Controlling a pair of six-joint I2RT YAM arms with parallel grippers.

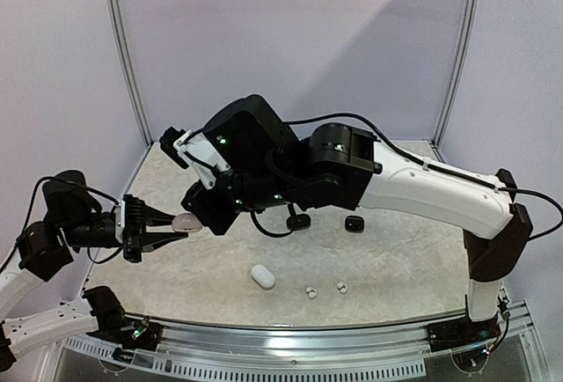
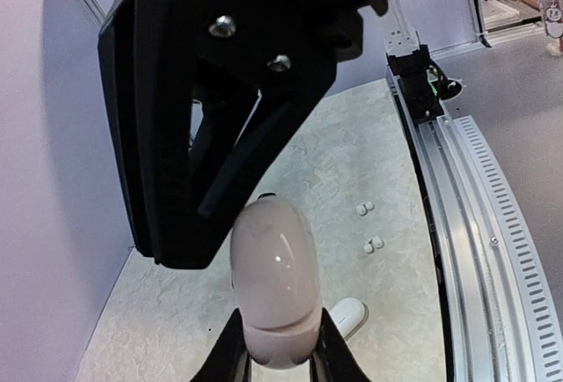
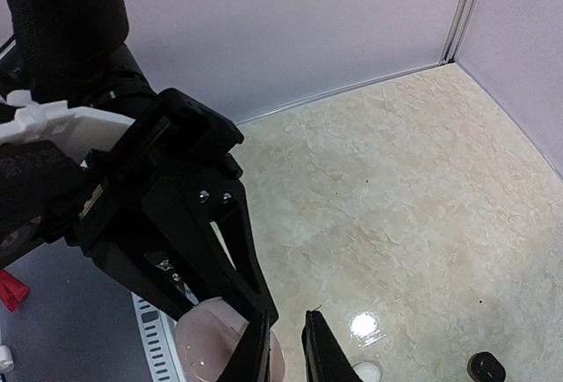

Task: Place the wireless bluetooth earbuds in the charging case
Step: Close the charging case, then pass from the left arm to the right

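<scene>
White earbuds point(image 1: 310, 292) loose on marble-look tabletop point(image 1: 413, 263), two small spots near front edge, right of centre, none in any case. Well apart from both grippers, nothing lying over them.

Charging case point(image 1: 187, 221) pale, oval, up off the table at left, clamped at its lower end by left gripper point(image 1: 180, 229), fingers tight on both sides. Looks closed, seam line just above the fingers, no contents visible.

Right gripper point(image 3: 286, 353) down at the top end of that case, fingers drawn close with only a thin slit between, tips in view near bottom frame edge; cannot tell if anything pinched or whether touching the case.

White case point(image 1: 262, 276) flat on table left of the earbuds, lid state unreadable. Two black rounded pieces point(image 1: 299, 222) point(image 1: 354, 224) further back, bud or case unclear.

Top view: right arm bulk across table middle, hiding where its fingers meet the held case. Left wrist view: case glossy up close, right fingers dark above it, earbuds and white case beyond, metal rail point(image 2: 466, 224) at right. Right wrist view: left gripper body beside its own fingers, one black piece at bottom right
</scene>
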